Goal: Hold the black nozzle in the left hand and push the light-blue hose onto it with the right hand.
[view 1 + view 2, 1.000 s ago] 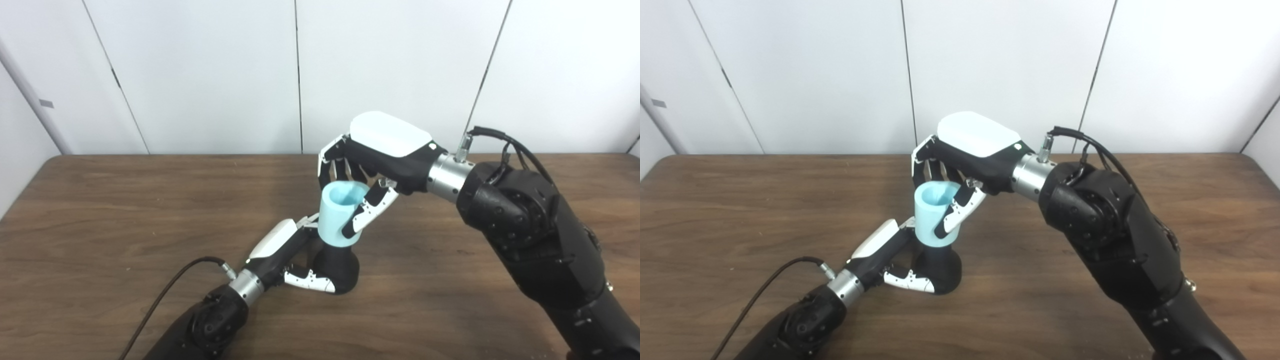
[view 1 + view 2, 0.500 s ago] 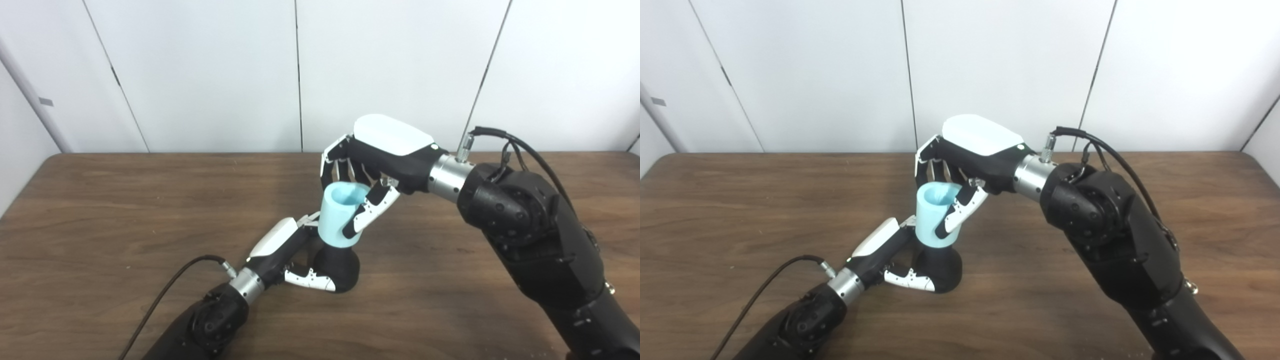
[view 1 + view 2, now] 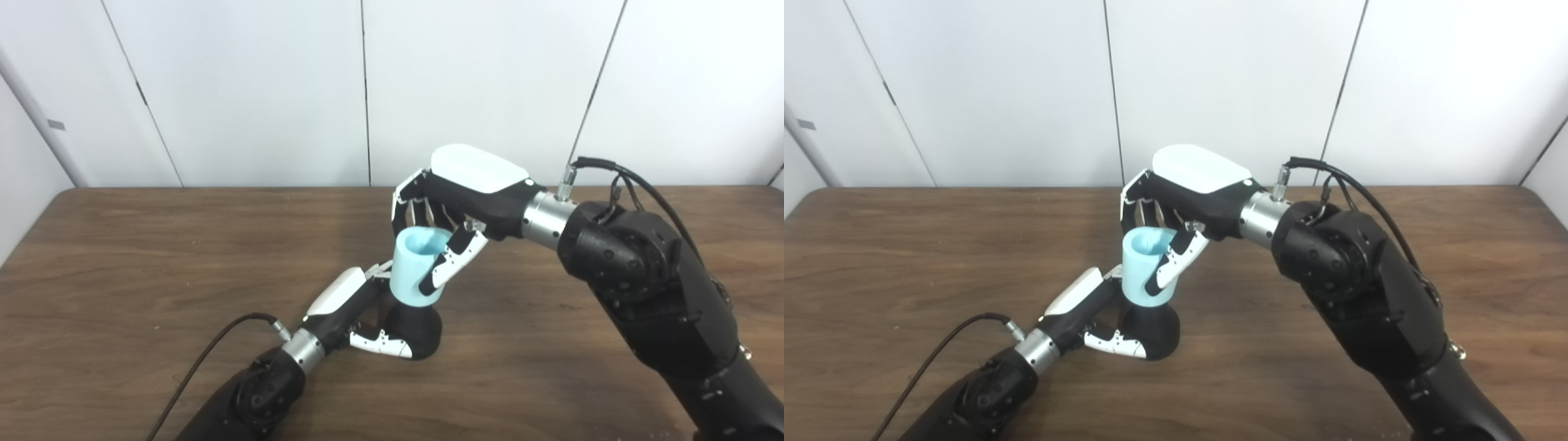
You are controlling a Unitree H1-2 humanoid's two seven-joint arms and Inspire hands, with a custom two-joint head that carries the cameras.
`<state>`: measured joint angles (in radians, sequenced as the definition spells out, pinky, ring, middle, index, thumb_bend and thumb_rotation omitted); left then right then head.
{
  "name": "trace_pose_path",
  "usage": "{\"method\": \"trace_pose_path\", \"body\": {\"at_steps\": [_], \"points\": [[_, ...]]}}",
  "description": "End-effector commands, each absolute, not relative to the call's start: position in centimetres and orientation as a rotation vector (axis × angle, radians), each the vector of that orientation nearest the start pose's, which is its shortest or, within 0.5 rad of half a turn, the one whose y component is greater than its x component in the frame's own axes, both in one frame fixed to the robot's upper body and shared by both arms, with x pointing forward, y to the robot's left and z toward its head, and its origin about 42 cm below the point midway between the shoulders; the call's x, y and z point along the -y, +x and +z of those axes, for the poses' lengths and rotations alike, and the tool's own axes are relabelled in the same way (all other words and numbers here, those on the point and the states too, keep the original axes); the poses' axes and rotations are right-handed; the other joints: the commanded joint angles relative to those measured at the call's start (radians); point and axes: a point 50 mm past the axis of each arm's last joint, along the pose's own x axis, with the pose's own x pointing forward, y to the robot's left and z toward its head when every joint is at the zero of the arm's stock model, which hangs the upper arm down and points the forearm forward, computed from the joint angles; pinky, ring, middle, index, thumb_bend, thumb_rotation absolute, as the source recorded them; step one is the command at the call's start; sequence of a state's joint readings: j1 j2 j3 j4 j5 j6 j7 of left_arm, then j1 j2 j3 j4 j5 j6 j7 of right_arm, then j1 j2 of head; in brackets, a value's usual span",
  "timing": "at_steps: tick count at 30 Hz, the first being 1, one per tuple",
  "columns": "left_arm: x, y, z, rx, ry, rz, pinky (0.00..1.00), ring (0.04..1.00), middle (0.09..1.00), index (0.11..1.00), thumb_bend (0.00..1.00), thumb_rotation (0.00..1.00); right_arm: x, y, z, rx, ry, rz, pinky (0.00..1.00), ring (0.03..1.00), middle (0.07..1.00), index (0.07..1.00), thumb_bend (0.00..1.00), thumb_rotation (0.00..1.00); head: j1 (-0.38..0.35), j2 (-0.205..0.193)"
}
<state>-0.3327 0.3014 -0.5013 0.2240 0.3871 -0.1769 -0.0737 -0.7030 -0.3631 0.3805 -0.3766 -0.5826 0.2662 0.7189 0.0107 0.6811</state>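
Note:
A black nozzle (image 3: 415, 329) with a wide rounded base stands on the brown table near the middle. My left hand (image 3: 352, 312) is shut around its base from the left, thumb across the front. A short light-blue hose (image 3: 413, 266), open at the top, sits upright on the nozzle's upper part, hiding it. My right hand (image 3: 456, 211) comes in from the right and is shut on the hose, fingers behind it and thumb down its front.
The wooden table (image 3: 122, 263) ends at a white panelled wall behind. A black cable (image 3: 202, 358) runs from my left wrist toward the front edge. My bulky right forearm (image 3: 649, 294) fills the right side.
The right hand and the light-blue hose have sunk slightly lower onto the black nozzle. The left hand has stayed in place on the base.

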Motion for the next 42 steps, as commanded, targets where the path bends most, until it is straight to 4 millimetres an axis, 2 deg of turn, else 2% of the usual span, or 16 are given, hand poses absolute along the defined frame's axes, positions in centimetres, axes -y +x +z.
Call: {"method": "trace_pose_path", "body": {"at_steps": [1,25,42], "points": [[-18.3,31.1,4.1,-0.079,0.909,-0.764,1.0,0.972,0.774,0.424,0.57,0.35,13.4,36.7,37.4,0.583,-1.21,0.69,0.19,0.258,0.337,0.483,0.51,0.13,0.001,0.001],[-18.3,31.2,4.6,-0.069,0.912,-0.763,1.0,0.968,0.789,0.429,0.58,0.35,12.5,36.5,36.5,0.668,-1.228,0.742,0.17,0.242,0.336,0.485,0.51,0.13,0.003,0.01],[-18.3,31.4,5.0,-0.053,0.917,-0.761,1.0,0.969,0.793,0.444,0.58,0.36,13.2,37.4,33.9,0.621,-1.256,0.749,0.1,0.166,0.269,0.484,0.51,0.13,0.004,0.012]]}}
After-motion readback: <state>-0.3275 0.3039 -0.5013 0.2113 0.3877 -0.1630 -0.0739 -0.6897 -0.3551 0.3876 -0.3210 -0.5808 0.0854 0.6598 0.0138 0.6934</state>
